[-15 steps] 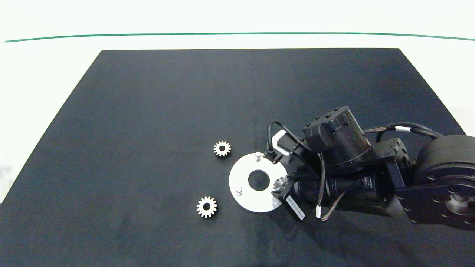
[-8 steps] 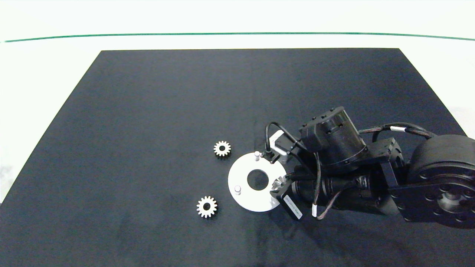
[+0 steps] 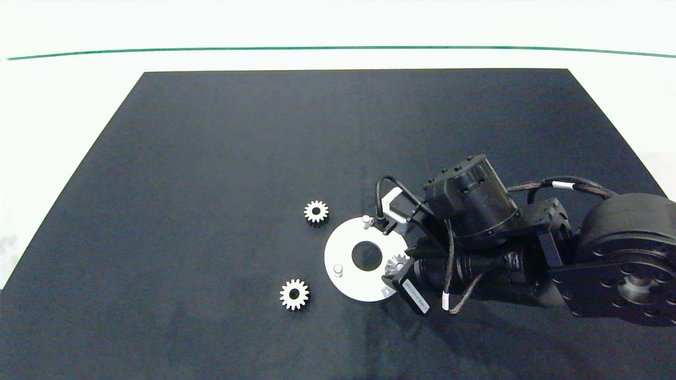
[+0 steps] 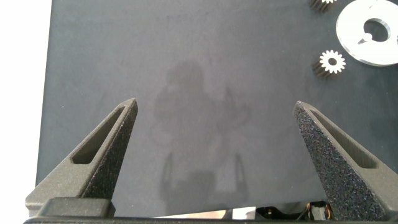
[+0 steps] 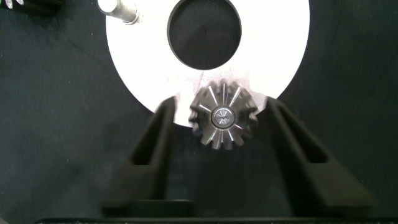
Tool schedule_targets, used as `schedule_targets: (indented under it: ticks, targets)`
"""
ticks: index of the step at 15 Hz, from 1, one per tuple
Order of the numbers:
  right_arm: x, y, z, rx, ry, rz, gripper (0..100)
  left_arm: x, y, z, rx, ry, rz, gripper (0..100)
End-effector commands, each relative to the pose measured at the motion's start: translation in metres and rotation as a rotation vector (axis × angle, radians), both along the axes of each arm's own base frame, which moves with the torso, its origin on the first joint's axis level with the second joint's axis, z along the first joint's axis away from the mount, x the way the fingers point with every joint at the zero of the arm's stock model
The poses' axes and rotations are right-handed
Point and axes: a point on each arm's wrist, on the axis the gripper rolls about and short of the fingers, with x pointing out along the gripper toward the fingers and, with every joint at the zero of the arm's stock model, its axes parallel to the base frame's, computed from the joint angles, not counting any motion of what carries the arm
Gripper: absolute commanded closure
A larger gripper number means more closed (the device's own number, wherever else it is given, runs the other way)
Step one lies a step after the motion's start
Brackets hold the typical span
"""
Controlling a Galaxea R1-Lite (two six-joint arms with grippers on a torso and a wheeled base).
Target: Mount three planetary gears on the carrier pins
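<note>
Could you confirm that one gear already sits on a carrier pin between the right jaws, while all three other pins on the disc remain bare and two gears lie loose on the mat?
Not quite: only two other pins stay bare, as the head view shows. One gear sits on a pin between the right gripper's open jaws, the disc beneath it, and two loose gears lie on the mat.

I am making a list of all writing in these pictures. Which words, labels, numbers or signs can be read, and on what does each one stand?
No text can be read.
White label on the black block by the right gripper: it carries print, too small to read.
White bands on the cable: no writing visible.
Gears, disc, mat: no marks.
</note>
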Motion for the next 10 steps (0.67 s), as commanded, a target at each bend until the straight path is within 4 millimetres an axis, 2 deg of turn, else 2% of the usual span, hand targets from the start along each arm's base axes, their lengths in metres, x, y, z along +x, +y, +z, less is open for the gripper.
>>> schedule_targets:
  ticks: [1,2,4,5,7,10]
  targets:
    - [-0.002,-0.003,0.004,0.004,-0.012,-0.006,0,-0.001,0.000,-0.001,0.001,0.001,0.000,0]
    - [-0.014,-0.015,0.019,0.007,-0.073,-0.050,0,-0.003,0.000,-0.001,-0.001,-0.008,0.002,0]
    - [-0.055,-0.056,0.058,0.061,-0.219,-0.133,0,-0.006,0.001,-0.003,-0.002,-0.020,-0.006,0]
    - [-0.092,-0.098,0.080,0.132,-0.322,-0.190,0,-0.006,0.002,-0.005,-0.002,-0.022,-0.023,0]
    - [-0.134,-0.164,0.085,0.206,-0.436,-0.341,0,-0.004,0.002,-0.010,0.003,-0.007,-0.025,0]
    - [-0.200,-0.222,0.059,0.257,-0.592,-0.524,0,-0.002,0.001,-0.020,0.033,0.018,-0.026,0]
